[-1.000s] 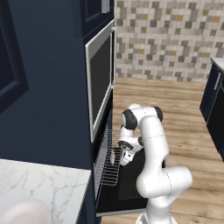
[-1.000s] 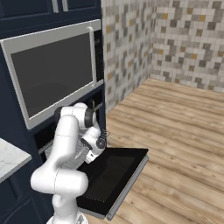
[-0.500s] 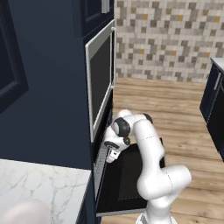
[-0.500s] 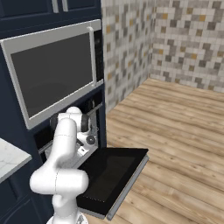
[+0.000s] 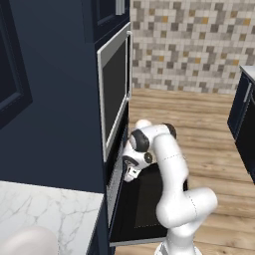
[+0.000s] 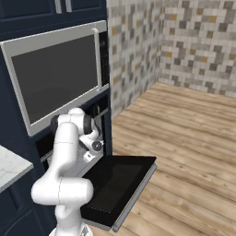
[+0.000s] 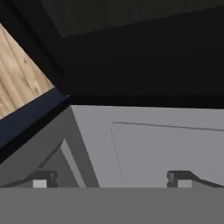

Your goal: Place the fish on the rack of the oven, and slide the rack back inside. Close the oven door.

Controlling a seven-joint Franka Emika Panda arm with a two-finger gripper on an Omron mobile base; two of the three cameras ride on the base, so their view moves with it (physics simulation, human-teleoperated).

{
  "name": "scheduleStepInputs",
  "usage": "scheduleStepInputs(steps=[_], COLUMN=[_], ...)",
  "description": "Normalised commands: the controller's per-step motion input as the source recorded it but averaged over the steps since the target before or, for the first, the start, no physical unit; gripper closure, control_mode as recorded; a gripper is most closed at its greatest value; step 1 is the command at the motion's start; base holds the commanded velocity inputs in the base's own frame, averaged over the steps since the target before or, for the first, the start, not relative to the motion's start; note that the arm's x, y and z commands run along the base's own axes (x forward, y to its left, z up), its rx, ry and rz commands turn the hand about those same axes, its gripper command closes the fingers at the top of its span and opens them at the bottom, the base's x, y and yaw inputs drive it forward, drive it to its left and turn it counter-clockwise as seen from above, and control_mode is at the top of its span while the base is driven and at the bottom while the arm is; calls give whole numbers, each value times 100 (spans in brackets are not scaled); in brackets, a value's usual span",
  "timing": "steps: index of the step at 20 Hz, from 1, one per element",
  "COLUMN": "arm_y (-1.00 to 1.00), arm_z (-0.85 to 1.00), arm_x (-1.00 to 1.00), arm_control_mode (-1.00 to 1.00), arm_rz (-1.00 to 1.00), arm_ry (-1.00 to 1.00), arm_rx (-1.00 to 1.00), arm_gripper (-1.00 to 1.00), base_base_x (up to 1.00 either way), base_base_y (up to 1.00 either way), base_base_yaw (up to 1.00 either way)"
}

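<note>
Gripper (image 7: 111, 179) sits at the mouth of the oven (image 6: 99, 117), jaws spread wide with nothing between the fingertips (image 7: 180, 178); in the left base view it is at about 7 o'clock from the arm's elbow, hard against the cavity opening. Rack (image 5: 115, 182) looks pushed most of the way in, only a sliver of grid showing at the opening's edge, so the slide-in step seems done or nearly so. Fish can't be made out, likely on the rack inside, can't confirm. Oven door (image 6: 120, 184) hangs flat open at roughly 5 o'clock from the gripper in the right base view, handle (image 6: 136, 197) at its far edge. Left to do: pull hand out, lift door shut.
</note>
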Motion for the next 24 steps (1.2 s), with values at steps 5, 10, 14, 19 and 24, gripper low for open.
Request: scheduleStepInputs(steps=[5,10,14,19,24], arm_y=[-100,-100,-100,-86,-66], arm_z=[85,76,100,100,100], arm_x=[-81,-96,-90,-42,-28], arm_control_mode=[-100,-100,-100,-100,-100], arm_rz=[0,1,0,0,0], arm_ry=[-15,-31,-20,0,21], arm_rx=[0,0,0,-2,-5], arm_gripper=[-100,-100,-100,-100,-100], base_base_x=[0,0,0,0,0], base_base_y=[0,0,0,0,0], base_base_yaw=[0,0,0,0,0])
